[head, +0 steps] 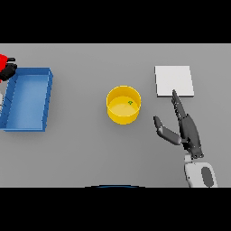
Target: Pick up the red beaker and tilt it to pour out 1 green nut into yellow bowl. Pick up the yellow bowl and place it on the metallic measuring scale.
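The round yellow bowl point(123, 105) stood near the middle of the grey table point(81, 153), upright, and one small green nut point(130, 103) lay inside it, toward its right wall. My right hand point(187, 128) was to the right of the bowl, not touching it, with straight fingers and the thumb spread toward the bowl. The fingertips reached the near edge of the flat, square metallic measuring scale point(174, 80). At the far left edge my left hand point(9, 70) was curled around the red beaker point(3, 61), just beside the blue rectangular tray point(48, 94). Bare table lay between the bowl and the scale.
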You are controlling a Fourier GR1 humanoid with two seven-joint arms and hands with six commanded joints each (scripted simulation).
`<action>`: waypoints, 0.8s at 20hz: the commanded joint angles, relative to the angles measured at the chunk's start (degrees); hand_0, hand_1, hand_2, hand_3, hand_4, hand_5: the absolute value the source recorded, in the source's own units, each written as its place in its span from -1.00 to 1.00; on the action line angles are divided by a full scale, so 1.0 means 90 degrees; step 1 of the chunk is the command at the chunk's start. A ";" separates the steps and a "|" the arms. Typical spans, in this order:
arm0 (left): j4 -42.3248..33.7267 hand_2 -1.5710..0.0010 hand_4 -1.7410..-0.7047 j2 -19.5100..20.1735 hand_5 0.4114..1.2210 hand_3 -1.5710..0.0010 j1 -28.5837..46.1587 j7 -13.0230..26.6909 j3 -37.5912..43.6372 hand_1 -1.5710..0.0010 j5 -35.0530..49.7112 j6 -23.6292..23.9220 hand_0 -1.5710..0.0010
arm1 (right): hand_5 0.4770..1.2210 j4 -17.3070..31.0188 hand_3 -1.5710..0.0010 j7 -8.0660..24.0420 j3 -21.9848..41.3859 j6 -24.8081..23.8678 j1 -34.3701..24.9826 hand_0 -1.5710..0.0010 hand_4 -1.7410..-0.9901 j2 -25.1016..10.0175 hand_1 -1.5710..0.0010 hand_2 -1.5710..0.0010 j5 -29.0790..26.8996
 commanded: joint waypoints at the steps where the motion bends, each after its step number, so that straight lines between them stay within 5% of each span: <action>1: -0.0315 -1.00 -1.00 -0.0028 0.58 -1.00 0.0164 0.0266 -0.0029 -1.00 0.0021 0.0033 -1.00 | -0.47 0.0054 1.00 0.0067 -0.0011 -0.0043 -0.0069 1.00 0.53 0.0022 1.00 1.00 0.0026; 3: -0.0793 -1.00 -1.00 -0.0083 0.27 -1.00 0.0476 0.0553 -0.0062 -1.00 0.0085 0.0101 -1.00 | -0.48 -0.0002 1.00 0.0083 -0.0021 -0.0041 -0.0042 1.00 0.55 0.0013 1.00 1.00 0.0009; 5: -0.1243 -0.94 -0.58 -0.0011 0.00 -0.94 0.0646 0.0960 -0.0071 -1.00 0.0185 -0.0083 -1.00 | -0.48 0.0083 1.00 0.0026 0.0026 -0.0043 -0.0033 1.00 0.56 0.0101 1.00 1.00 0.0012; 6: -0.1504 -0.63 -0.28 0.0052 -0.10 -0.68 0.0789 0.0830 -0.0130 -0.71 0.0309 -0.0397 -0.87 | -0.48 0.0028 1.00 0.0034 0.0007 -0.0046 -0.0007 1.00 0.57 0.0070 1.00 1.00 0.0006; 7: -0.1701 -0.30 -0.02 0.0092 -0.19 -0.34 0.0921 0.0830 -0.0140 -0.37 0.0483 -0.0684 -0.50 | -0.48 -0.0022 1.00 0.0057 0.0003 -0.0053 -0.0028 1.00 0.57 0.0046 1.00 1.00 0.0015; 10: -0.1982 0.33 0.48 0.0228 -0.38 0.31 0.1001 0.0986 -0.0080 0.30 0.0940 -0.1355 0.23 | -0.48 -0.0025 1.00 0.0024 -0.0044 0.0006 0.0013 1.00 0.57 0.0010 1.00 1.00 -0.0081; 16: -0.1715 0.83 0.81 0.0362 -0.47 0.82 0.0990 0.1017 -0.0507 0.82 0.0379 -0.1472 0.80 | -0.50 0.0035 1.00 0.0058 0.0002 -0.0115 -0.0070 1.00 0.55 -0.0010 1.00 1.00 0.0133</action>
